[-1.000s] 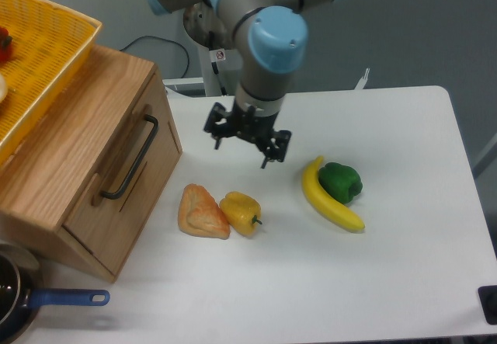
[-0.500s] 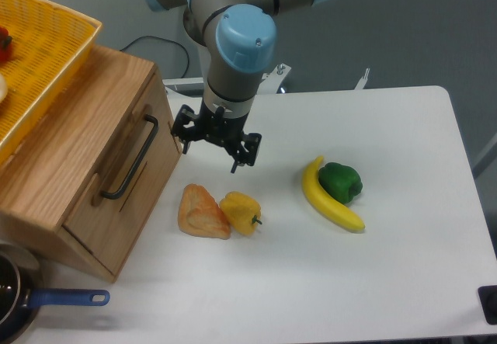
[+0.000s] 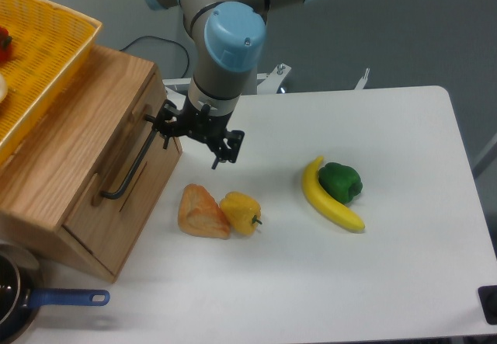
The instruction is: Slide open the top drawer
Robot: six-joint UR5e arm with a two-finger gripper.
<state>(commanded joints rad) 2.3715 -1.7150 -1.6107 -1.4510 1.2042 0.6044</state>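
Top drawer (image 3: 116,177): light-oak front with a wooden rail and a long black bar handle (image 3: 133,160), set in the wooden cabinet (image 3: 70,138) at the left edge of the table (image 3: 404,227). Front sits flush with the cabinet; drawer closed.

Tool (image 3: 196,132): two-finger, black, on a grey arm with a pale blue joint cap (image 3: 231,35), reaching down from the far edge. Fingers spread apart, holding nothing. One finger lies at the upper end of the handle, by the cabinet's front corner; whether it touches the bar cannot be told. The other finger hangs over bare table, towards the middle.

Yellow basket (image 3: 43,57): plastic mesh, resting on top of the cabinet, at the far left corner.

Bread piece (image 3: 200,213): golden-brown, on the table just in front of the cabinet, touching the yellow pepper (image 3: 241,212) beside it.

Banana (image 3: 329,202): right of centre, curved around a green pepper (image 3: 341,182), the two touching.

Pan (image 3: 12,301): dark, with a blue handle (image 3: 66,298), at the near left corner, partly cut off by the frame.
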